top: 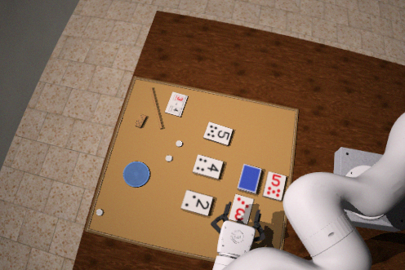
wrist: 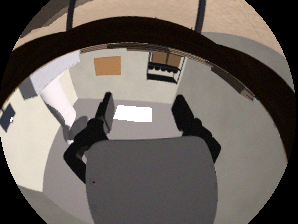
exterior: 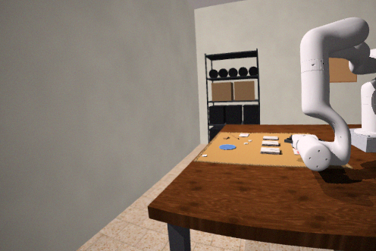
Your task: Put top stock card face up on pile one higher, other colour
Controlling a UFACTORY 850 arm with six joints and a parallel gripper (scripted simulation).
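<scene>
My gripper (top: 238, 220) (wrist: 144, 100) is open wide and low over the near edge of the tan card cloth (top: 253, 130). A red 3 card (top: 242, 208) shows face up between the spread fingers, to the right of the black 2 pile (top: 198, 202) and on no pile. The black 4 pile (top: 208, 166) and the black 5 pile (top: 218, 133) lie farther back. The blue face-down stock (top: 249, 178) lies beside the red 5 waste card (top: 274, 186). In the wrist view no card is between the fingers, and that camera looks up at the room.
A blue disc (top: 136, 174) (exterior: 227, 147), three small white discs (top: 179, 143) (top: 168, 157) (top: 99, 212), a thin stick (top: 157, 112), a cork block (top: 140, 120) and a small printed card (top: 176, 104) lie on the cloth's left part. The arm's grey base (top: 347, 158) stands at the right.
</scene>
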